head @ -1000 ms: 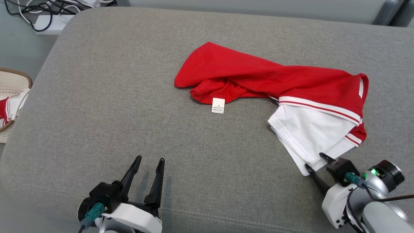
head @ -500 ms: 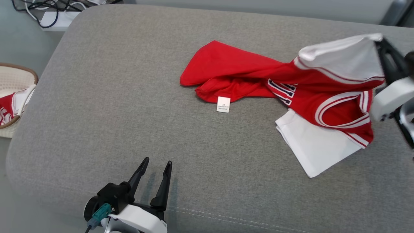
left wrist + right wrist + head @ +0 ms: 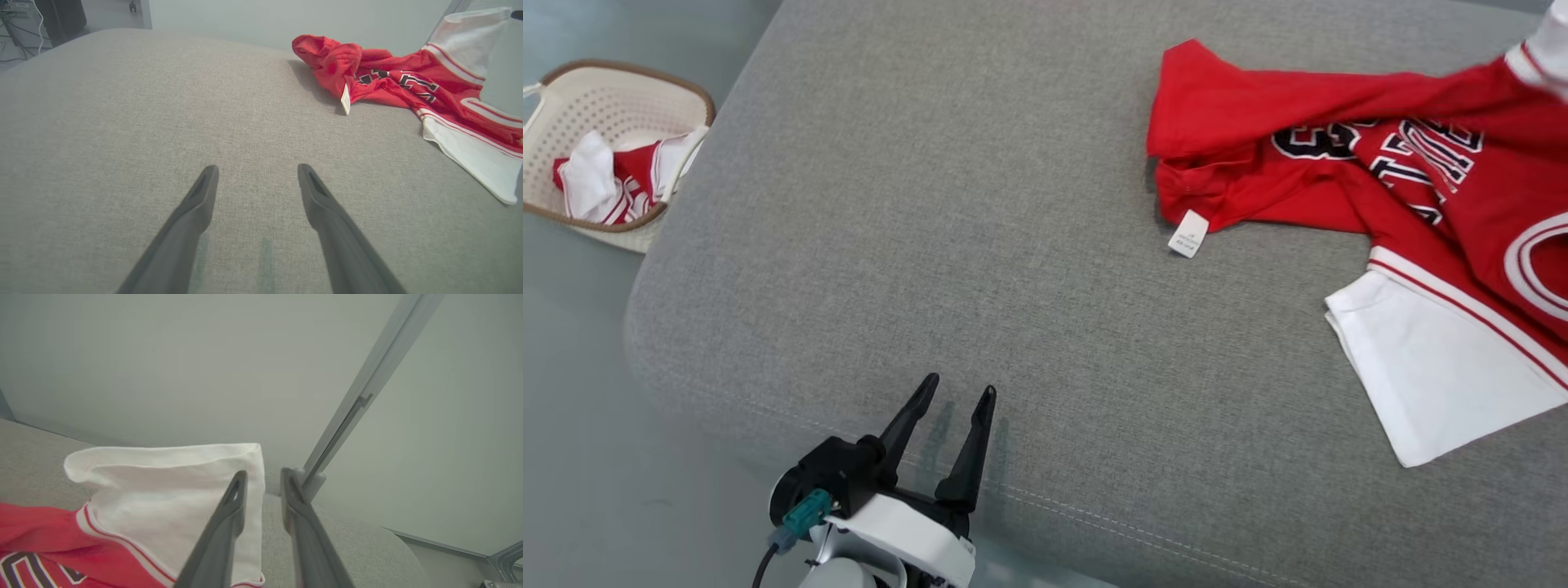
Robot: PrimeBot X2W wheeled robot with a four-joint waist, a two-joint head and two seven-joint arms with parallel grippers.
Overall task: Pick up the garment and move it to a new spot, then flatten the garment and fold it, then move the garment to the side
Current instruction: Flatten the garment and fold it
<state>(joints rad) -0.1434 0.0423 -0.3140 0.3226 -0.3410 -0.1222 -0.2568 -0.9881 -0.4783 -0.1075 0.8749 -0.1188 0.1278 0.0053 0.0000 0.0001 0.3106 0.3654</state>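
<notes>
The right gripper (image 3: 263,473) has swung up from the near edge of the grey cushion (image 3: 931,204), hauling the white corner (image 3: 163,486) of the red garment (image 3: 1339,180) aloft. Its fingers stand narrow at the cloth's edge, but I cannot tell if they pinch it. The garment sprawls crosswise on the cushion's right, well apart from the wide-open left gripper (image 3: 958,385), so the right arm is nearer.

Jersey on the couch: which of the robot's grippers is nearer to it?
Right. The right gripper is up against the jersey's raised white edge; the left gripper hovers over bare cushion, well apart from it.
</notes>
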